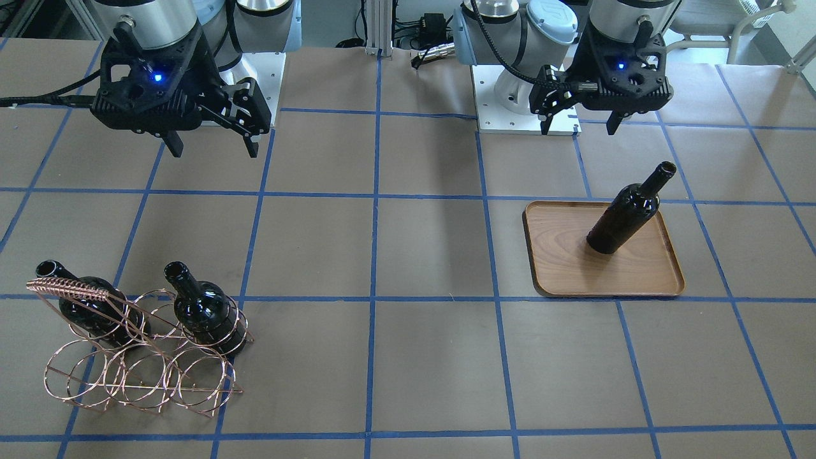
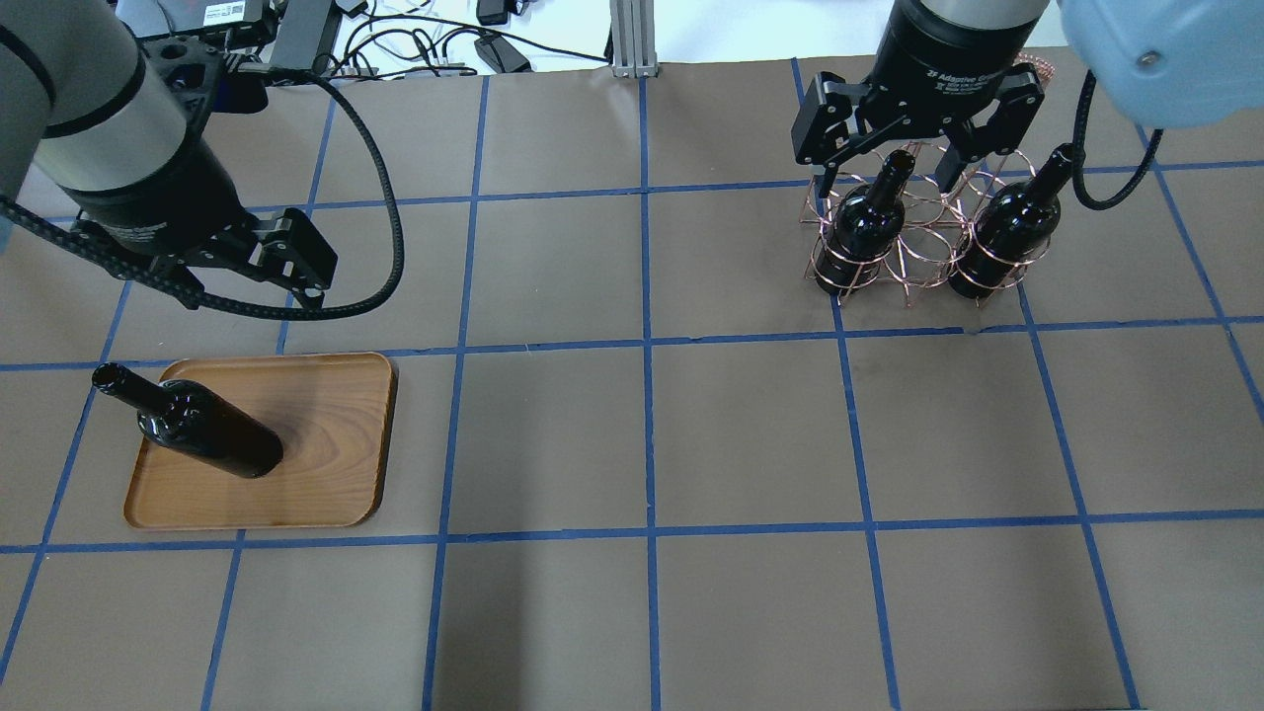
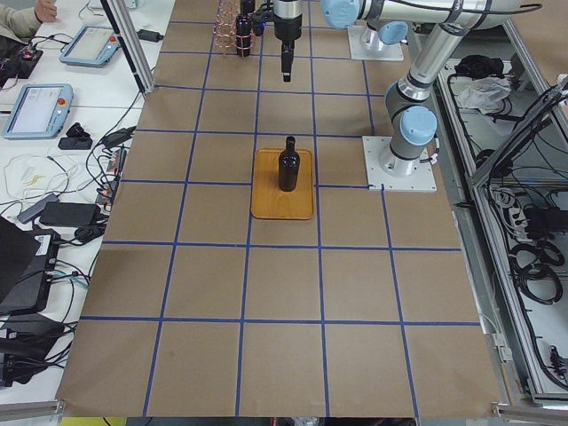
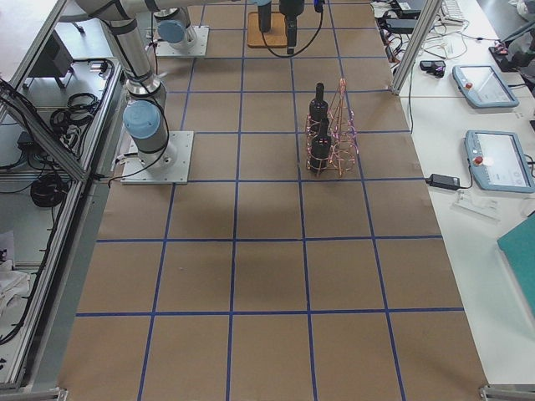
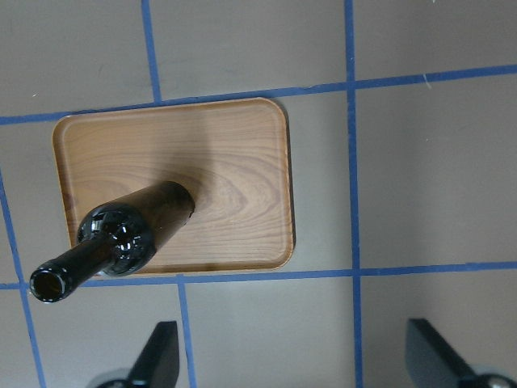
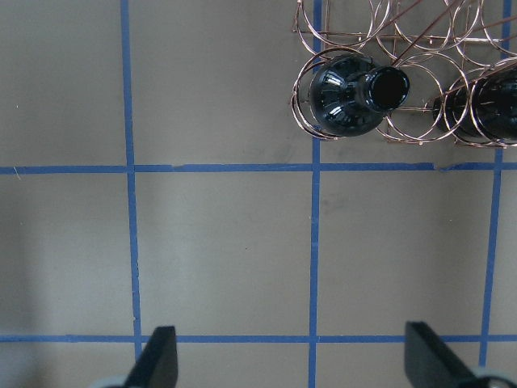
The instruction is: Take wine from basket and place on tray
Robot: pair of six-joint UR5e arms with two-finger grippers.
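Observation:
One wine bottle [image 1: 628, 210] stands upright on the wooden tray [image 1: 637, 274]; it also shows in the overhead view [image 2: 202, 434] and the left wrist view [image 5: 137, 226]. My left gripper [image 1: 579, 131] hangs open and empty, high above the table behind the tray [image 5: 234, 162]. The copper wire basket [image 1: 140, 376] holds two more bottles upright [image 2: 864, 227] [image 2: 1007, 232]. My right gripper [image 1: 213, 152] is open and empty, high up on the robot's side of the basket [image 2: 923, 262]. In the right wrist view both basket bottles show at the top edge.
The table is covered in brown paper with a blue tape grid [image 2: 647, 346]. The two arm bases [image 1: 523, 95] [image 1: 255, 76] stand at the robot's edge. Cables [image 2: 395, 49] lie along the far edge. Teach pendants [image 4: 481, 83] lie on a side bench.

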